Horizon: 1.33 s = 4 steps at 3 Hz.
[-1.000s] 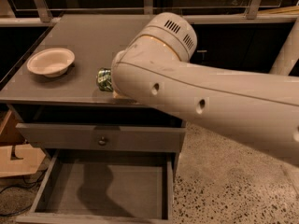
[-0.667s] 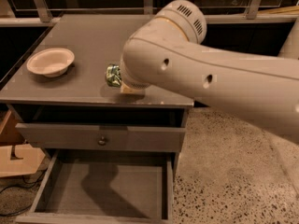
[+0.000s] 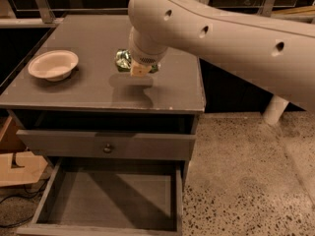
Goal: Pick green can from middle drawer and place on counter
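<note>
- We note a grey counter point(image 3: 88, 90) with a cream bowl point(image 3: 53, 65) at its left side; the floor point(image 3: 246, 181) is speckled stone.
- Below a closed drawer front with a knob point(image 3: 108, 148), the middle drawer point(image 3: 113, 203) stands pulled out.
- The gripper point(image 3: 140, 68) is over the middle of the counter, under the pale arm point(image 3: 221, 33).
- We find its fingers pinching the green can point(image 3: 123, 60); one finger point(image 3: 139, 71) crosses the can's front and the other is hidden.
- We cannot tell whether the can's base touches the counter.
</note>
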Tool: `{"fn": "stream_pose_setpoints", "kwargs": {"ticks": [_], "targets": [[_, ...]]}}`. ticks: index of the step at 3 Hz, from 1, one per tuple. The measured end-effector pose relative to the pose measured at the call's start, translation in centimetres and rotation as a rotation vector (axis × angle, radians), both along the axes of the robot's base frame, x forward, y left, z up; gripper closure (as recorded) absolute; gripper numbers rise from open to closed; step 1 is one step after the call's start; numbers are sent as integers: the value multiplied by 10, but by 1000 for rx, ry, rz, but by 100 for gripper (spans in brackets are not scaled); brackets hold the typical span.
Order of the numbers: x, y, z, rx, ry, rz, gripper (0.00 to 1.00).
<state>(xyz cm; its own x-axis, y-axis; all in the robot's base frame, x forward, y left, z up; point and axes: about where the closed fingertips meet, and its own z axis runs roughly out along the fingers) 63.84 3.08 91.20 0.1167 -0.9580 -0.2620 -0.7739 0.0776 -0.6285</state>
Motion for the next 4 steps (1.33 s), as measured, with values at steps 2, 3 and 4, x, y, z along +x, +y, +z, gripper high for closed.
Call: {"fn": "stream_pose_setpoints", "kwargs": {"ticks": [2, 3, 4], "targets": [[9, 6, -1, -2, 43, 31, 100], [7, 25, -10, -37, 98, 108, 100], [0, 45, -22, -85, 146, 190, 100]]}}
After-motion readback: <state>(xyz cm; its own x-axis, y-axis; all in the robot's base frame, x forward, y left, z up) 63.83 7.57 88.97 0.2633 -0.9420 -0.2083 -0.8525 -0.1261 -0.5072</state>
